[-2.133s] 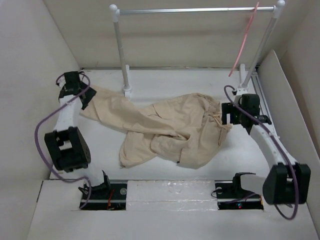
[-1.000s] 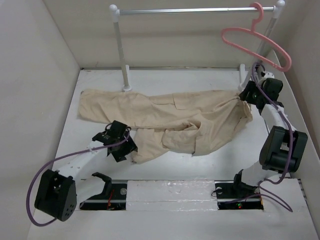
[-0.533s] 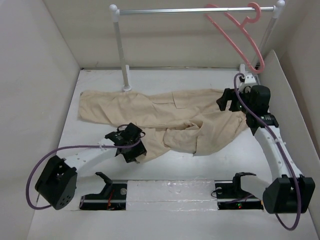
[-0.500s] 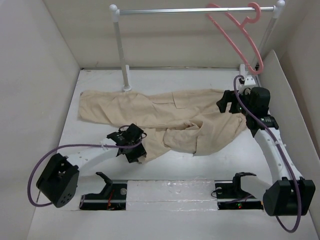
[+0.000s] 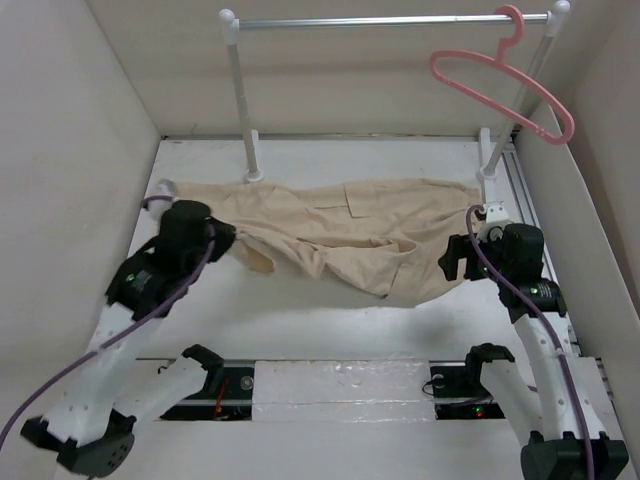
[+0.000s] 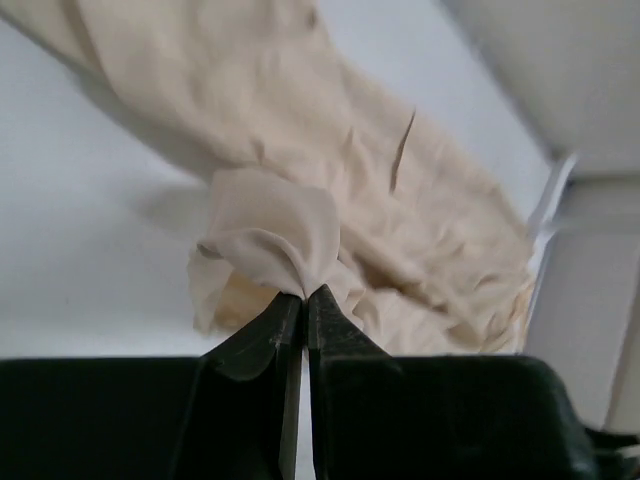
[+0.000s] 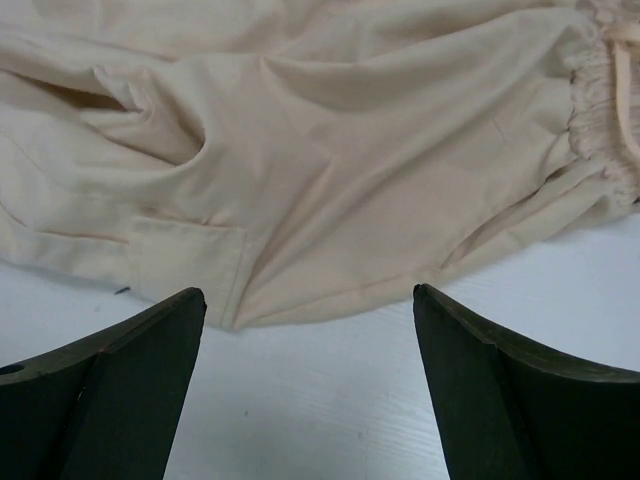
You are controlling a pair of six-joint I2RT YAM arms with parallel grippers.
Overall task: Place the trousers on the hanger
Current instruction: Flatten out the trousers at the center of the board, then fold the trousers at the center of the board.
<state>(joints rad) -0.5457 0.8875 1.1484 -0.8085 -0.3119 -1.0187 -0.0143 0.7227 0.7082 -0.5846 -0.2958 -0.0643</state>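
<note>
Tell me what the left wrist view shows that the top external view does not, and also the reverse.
Only the left wrist view shows the left gripper closed on a small pinched fold of the trousers. Only the top external view shows the hanger hooked on the rail, and the right gripper beside the right end of the trousers. Both views show the trousers lying spread on the white table.

trousers (image 5: 340, 232): plain beige | hanger (image 5: 497, 102): salmon pink | rail (image 5: 390, 20): silver bar, white posts | fingers (image 7: 110, 400): black
</note>
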